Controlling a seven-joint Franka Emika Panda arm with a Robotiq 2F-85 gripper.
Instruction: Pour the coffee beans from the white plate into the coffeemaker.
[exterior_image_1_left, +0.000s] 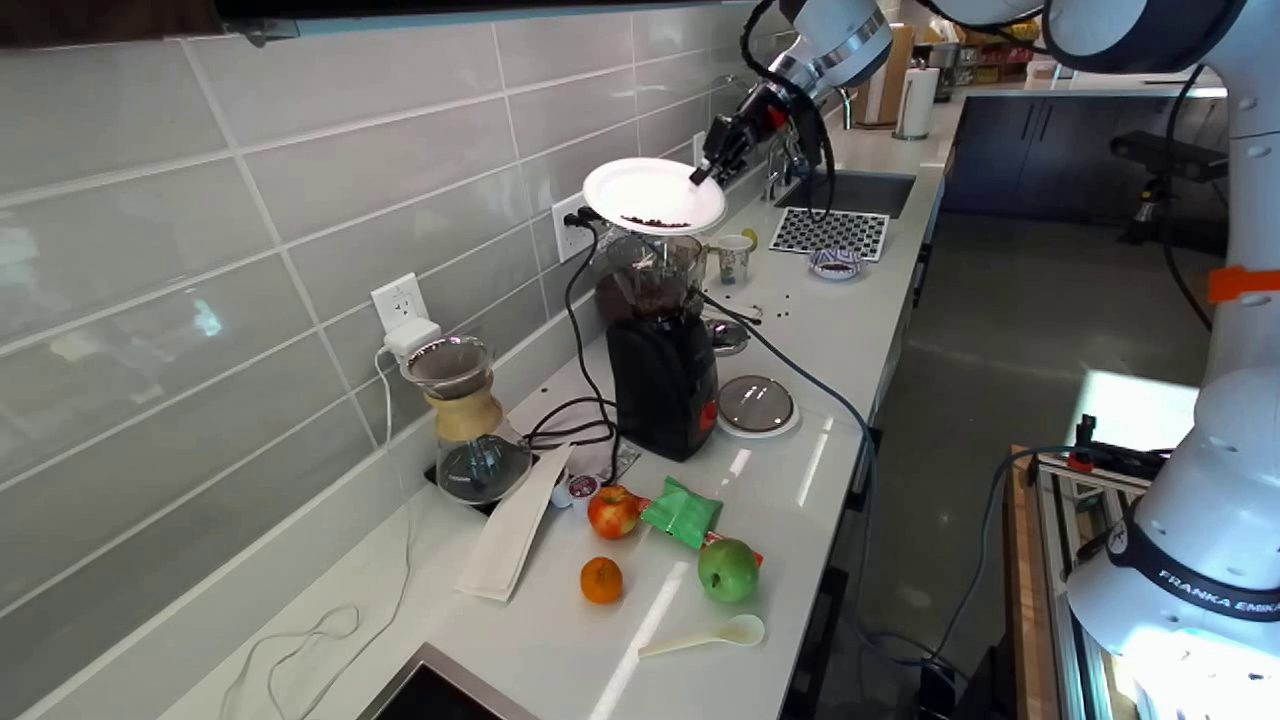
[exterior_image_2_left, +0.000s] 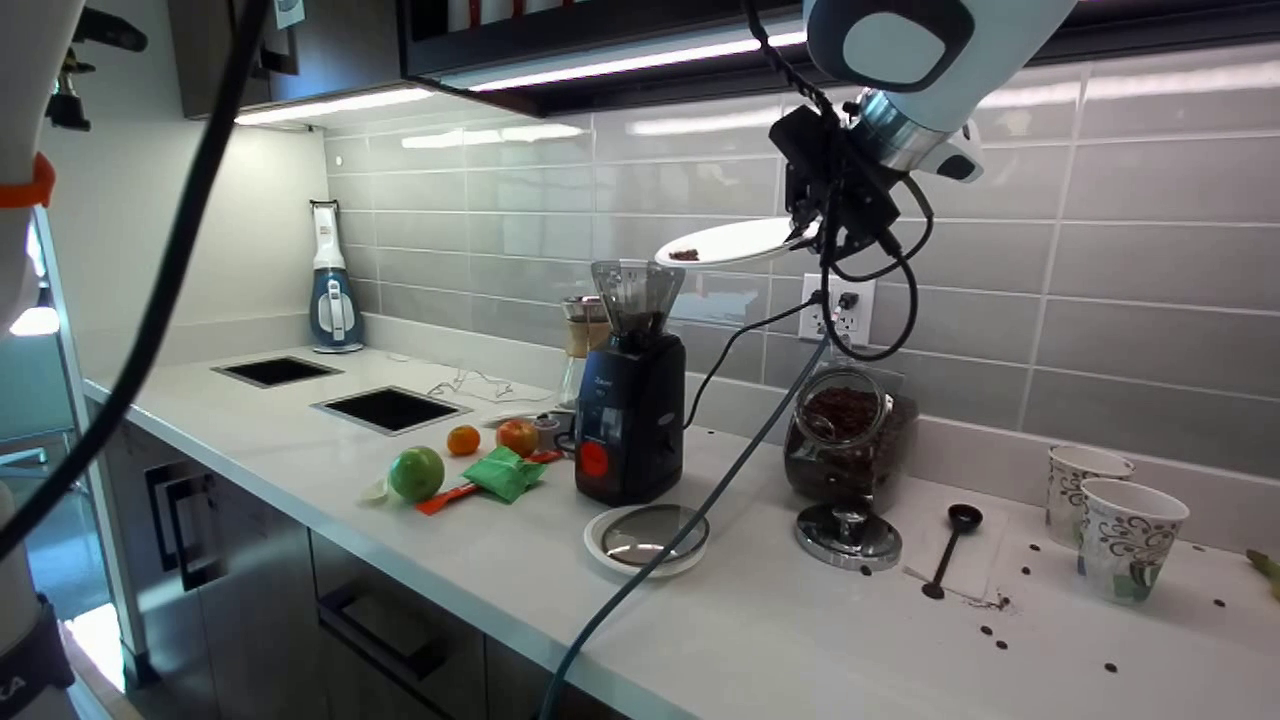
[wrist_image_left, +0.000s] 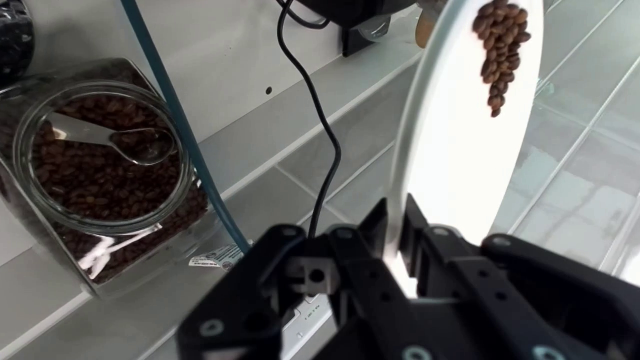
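Gripper (wrist_image_left: 395, 215): fingers clamped on white plate (exterior_image_1_left: 640, 190), at rim.
Coffee beans (wrist_image_left: 500, 42): on plate, near edge.
Coffeemaker (exterior_image_2_left: 640, 400): upright, near plate.

White arm (exterior_image_1_left: 1255, 200), dark-rimmed joint caps (exterior_image_2_left: 893, 50); orange strap (exterior_image_1_left: 1243, 284); black band (exterior_image_1_left: 1200, 590) lettered FRANKA EMIKA; silver wrist collar (exterior_image_2_left: 890, 132); black gripper (wrist_image_left: 395, 215), round screw heads (wrist_image_left: 211, 328); black cables (exterior_image_2_left: 912, 300).

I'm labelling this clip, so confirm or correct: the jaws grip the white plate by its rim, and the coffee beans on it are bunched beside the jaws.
Wrong about the coffee beans: the wrist view shows them bunched toward the far end of the white plate, away from the jaws. The rest stands.
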